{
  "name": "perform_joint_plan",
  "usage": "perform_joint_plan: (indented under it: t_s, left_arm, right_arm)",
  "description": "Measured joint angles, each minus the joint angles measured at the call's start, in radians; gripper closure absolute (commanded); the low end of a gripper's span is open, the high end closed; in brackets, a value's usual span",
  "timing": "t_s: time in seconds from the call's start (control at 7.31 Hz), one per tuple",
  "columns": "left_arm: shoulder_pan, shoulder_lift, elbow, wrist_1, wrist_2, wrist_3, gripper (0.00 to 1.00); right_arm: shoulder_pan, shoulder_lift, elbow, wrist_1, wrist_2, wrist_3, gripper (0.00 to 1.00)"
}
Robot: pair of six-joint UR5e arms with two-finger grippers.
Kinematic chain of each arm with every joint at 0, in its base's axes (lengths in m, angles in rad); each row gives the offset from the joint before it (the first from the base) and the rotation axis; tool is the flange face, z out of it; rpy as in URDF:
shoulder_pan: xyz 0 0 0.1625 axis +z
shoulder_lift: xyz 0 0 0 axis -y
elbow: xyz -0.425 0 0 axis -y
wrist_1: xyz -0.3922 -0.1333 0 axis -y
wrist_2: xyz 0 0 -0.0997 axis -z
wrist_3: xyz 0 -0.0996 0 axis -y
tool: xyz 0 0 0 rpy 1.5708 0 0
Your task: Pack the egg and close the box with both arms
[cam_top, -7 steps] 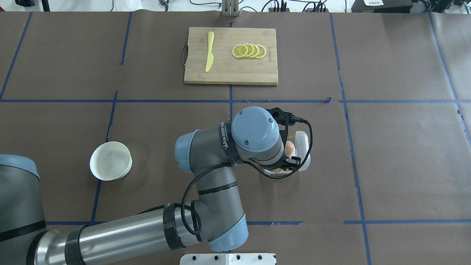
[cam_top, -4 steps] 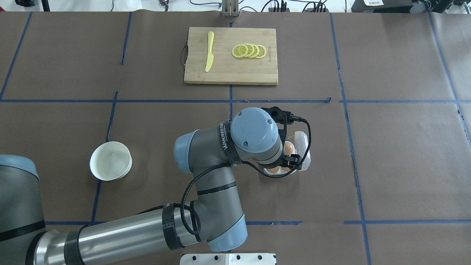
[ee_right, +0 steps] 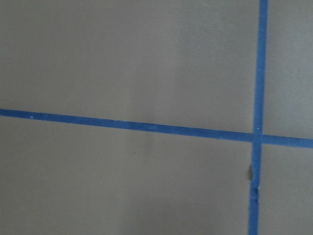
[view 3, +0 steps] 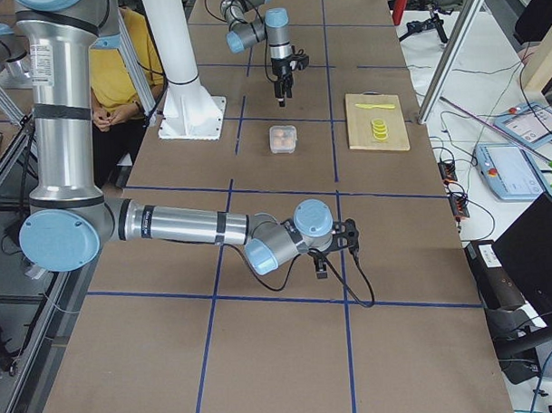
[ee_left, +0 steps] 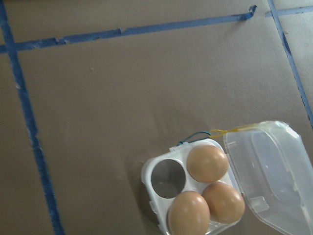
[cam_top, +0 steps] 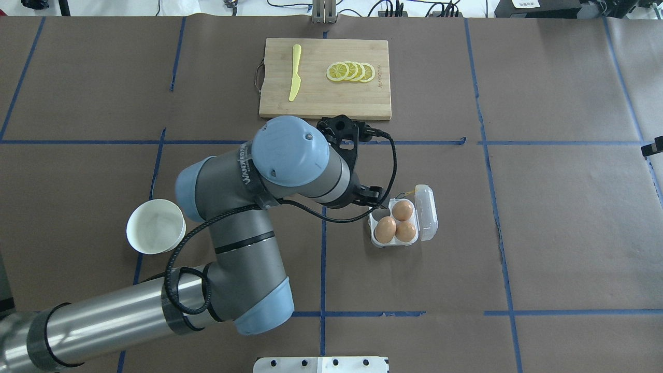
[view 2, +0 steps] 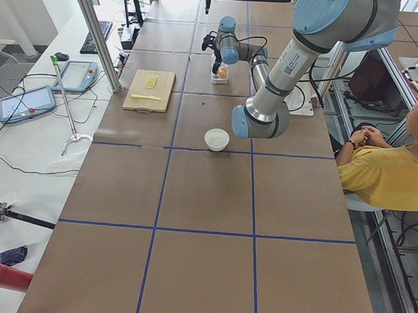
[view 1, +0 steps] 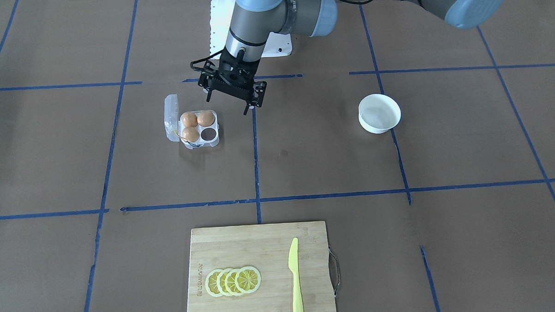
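The clear four-cell box (cam_top: 374, 220) lies open on the table, its lid (cam_top: 428, 212) flat to the right. Three brown eggs sit in it (cam_top: 403, 210) (cam_top: 385, 230) (cam_top: 405, 231); which one is the task's egg I cannot tell. One cell (view 1: 208, 134) is empty. My left gripper (view 1: 228, 103) is open and empty, above the table beside the box on the robot's left. The left wrist view shows the box (ee_left: 149, 188), eggs (ee_left: 207, 162) and lid (ee_left: 274, 166). My right gripper (view 3: 336, 250) hovers far to the right; it is open and empty.
An empty white bowl (cam_top: 155, 226) stands at the left. A wooden cutting board (cam_top: 362, 103) with a yellow knife (cam_top: 294, 72) and lemon slices (cam_top: 350, 71) lies at the far middle. The right wrist view shows only brown paper and blue tape (ee_right: 146, 128).
My left arm has swung away from over the box, to the left and farther back. The box, half hidden before, now shows whole with three eggs in it.
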Motion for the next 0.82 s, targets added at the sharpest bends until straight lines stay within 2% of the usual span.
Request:
perform_joint_plan:
  t_s: [0.14,0.27,0.41,0.55,0.68,0.82]
  left_arm:
    - [-0.052,0.052,-0.05,0.018,-0.027,0.059,0.01]
    - [-0.108,0.119,-0.101,0.026,-0.062,0.127,0.01]
    - [-0.158,0.174,-0.139,0.03,-0.086,0.196,0.01]
    - [-0.197,0.206,-0.157,0.032,-0.096,0.244,0.01]
    - [-0.217,0.224,-0.165,0.033,-0.1,0.265,0.01]
    - [-0.227,0.236,-0.172,0.033,-0.101,0.273,0.01]
  right_arm:
    - [-0.066,-0.01,0.02,0.106,-0.001,0.155,0.06]
    - [-0.129,-0.02,0.035,0.213,-0.007,0.31,0.62]
    - [-0.187,-0.024,0.066,0.275,-0.016,0.467,0.92]
    - [-0.255,-0.024,0.115,0.301,-0.043,0.615,0.93]
    - [-0.346,-0.02,0.176,0.31,-0.107,0.744,0.89]
    - [-0.458,-0.004,0.233,0.31,-0.209,0.853,0.82]
